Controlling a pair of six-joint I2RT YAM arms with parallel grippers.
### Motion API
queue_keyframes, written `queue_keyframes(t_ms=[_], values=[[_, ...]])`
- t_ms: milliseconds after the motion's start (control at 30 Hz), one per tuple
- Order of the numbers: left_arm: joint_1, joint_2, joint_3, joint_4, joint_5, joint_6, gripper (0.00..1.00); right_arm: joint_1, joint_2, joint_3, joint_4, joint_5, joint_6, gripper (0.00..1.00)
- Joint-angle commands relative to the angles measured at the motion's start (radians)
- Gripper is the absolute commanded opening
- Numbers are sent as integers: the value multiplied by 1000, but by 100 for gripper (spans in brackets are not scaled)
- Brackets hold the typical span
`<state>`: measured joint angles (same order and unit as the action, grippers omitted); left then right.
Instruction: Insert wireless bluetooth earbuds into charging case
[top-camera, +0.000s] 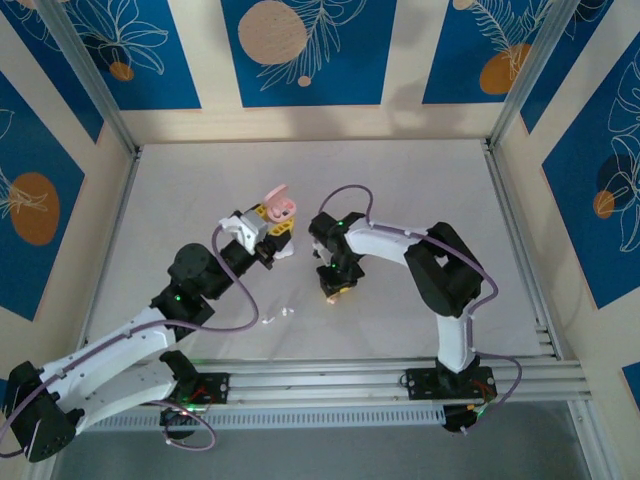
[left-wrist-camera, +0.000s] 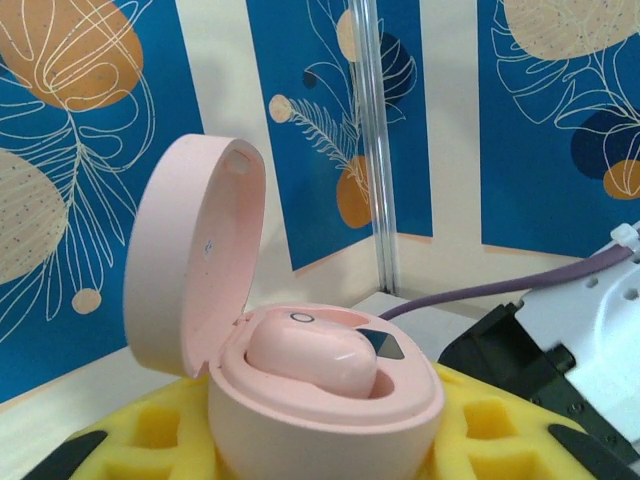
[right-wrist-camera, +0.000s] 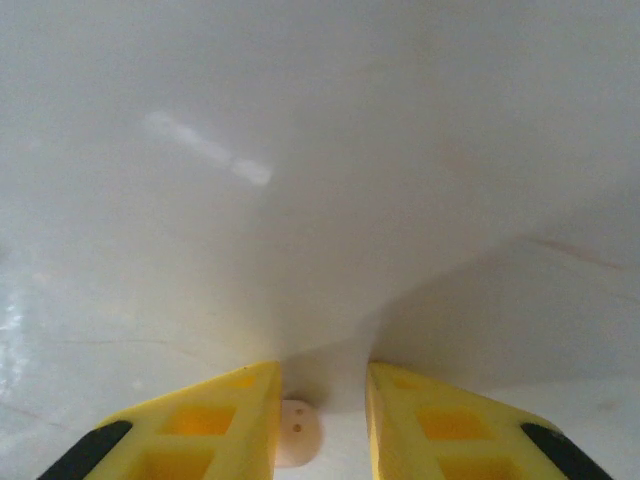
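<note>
My left gripper (top-camera: 277, 224) is raised above the table, shut on a pink charging case (top-camera: 282, 206). In the left wrist view the case (left-wrist-camera: 330, 425) sits between the yellow fingers (left-wrist-camera: 150, 440) with its lid (left-wrist-camera: 190, 270) hinged open to the left. One pink earbud (left-wrist-camera: 310, 355) lies in it, beside a hollow on the right. My right gripper (top-camera: 335, 289) points down at the table. In the right wrist view a second pink earbud (right-wrist-camera: 298, 432) lies between its yellow fingers (right-wrist-camera: 215, 425), against the left one, with a gap to the right one. The jaws stand narrow, not closed.
Small white pieces (top-camera: 279, 316) lie on the white table (top-camera: 420, 190) near its front, between the two arms. Patterned blue walls and metal posts (top-camera: 95, 95) close off the table on three sides.
</note>
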<state>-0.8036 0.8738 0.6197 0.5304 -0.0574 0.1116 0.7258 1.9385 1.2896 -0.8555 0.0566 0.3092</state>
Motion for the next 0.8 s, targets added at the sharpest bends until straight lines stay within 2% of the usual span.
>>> queue_keyframes(t_ms=[0,167,400,633,767], values=[[-10,1,15,20,5,-10,23,-32,-41,-37,1,-11,64,30],[-9,4,17,21,4,-12,23,-41,-63,-57,31,-90,90,33],[-10,0,15,17,5,-12,23,-60,-153,-115,97,-154,254,43],[-10,-10,2,20,1,-7,24,-75,-251,-244,214,-213,418,46],[-10,-15,-3,22,-1,-8,24,-76,-249,-296,258,-261,470,45]])
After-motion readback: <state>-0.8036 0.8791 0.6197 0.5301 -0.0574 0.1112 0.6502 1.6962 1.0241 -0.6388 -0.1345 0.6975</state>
